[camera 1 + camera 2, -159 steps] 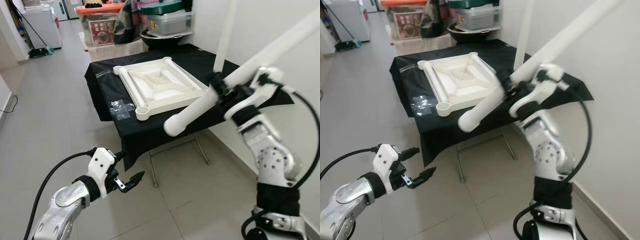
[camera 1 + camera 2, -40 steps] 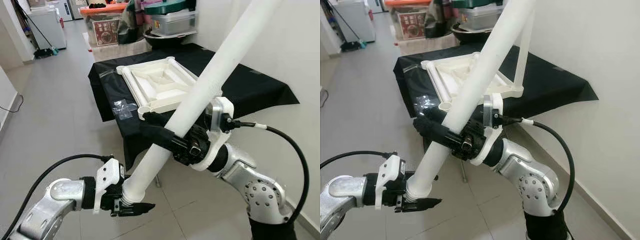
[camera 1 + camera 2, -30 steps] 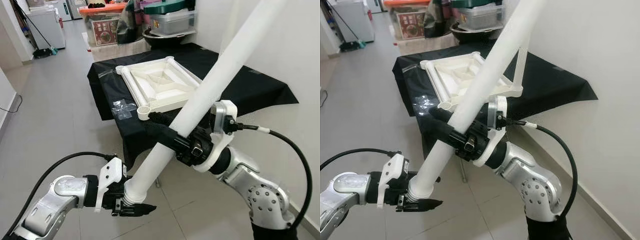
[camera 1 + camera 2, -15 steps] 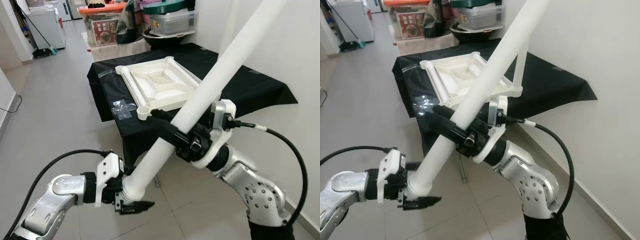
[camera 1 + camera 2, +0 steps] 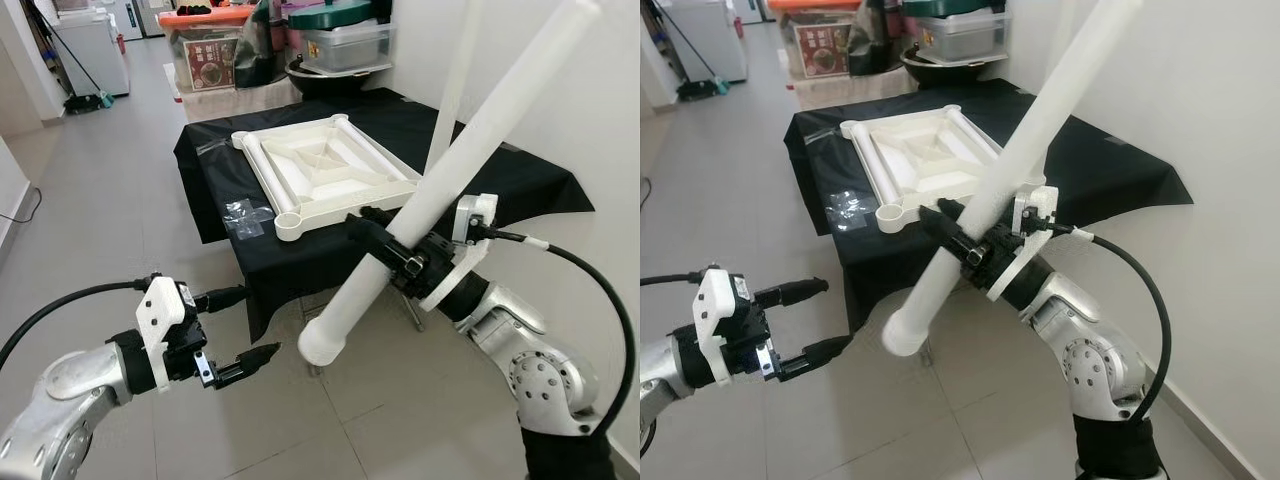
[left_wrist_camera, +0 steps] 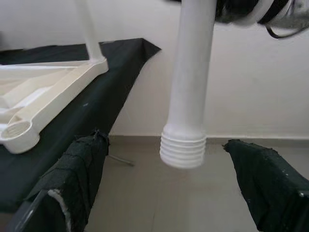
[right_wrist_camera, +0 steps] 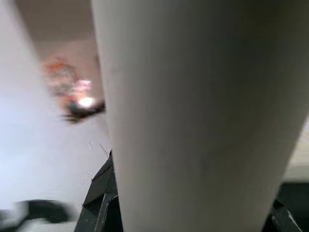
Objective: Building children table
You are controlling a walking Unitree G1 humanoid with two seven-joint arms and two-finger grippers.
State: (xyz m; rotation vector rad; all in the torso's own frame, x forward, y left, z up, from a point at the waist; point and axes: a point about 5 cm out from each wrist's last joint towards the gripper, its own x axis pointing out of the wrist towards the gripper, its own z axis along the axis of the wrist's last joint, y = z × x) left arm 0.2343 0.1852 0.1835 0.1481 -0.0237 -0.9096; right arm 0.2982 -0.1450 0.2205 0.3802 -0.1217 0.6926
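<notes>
A white children's table top [image 5: 330,175] lies upside down on a black-clothed table [image 5: 500,180]. One white leg [image 5: 455,90] stands upright at its near right corner. An empty round socket [image 5: 287,222] shows at its near left corner. My right gripper [image 5: 385,245] is shut on a second long white leg [image 5: 450,160], held slanted in front of the table. The leg's threaded end [image 6: 183,150] hangs free over the floor. My left gripper [image 5: 258,322] is open, low and to the left of that end, not touching it.
A clear plastic bag [image 5: 245,215] lies on the cloth near the socket. Storage boxes [image 5: 340,40] and a dark bowl stand behind the table. A white wall runs along the right. Tiled floor [image 5: 100,230] stretches to the left and front.
My left gripper has let go of the leg's threaded end and drawn back to the left, open. The right gripper has carried the leg to the right, towards the table.
</notes>
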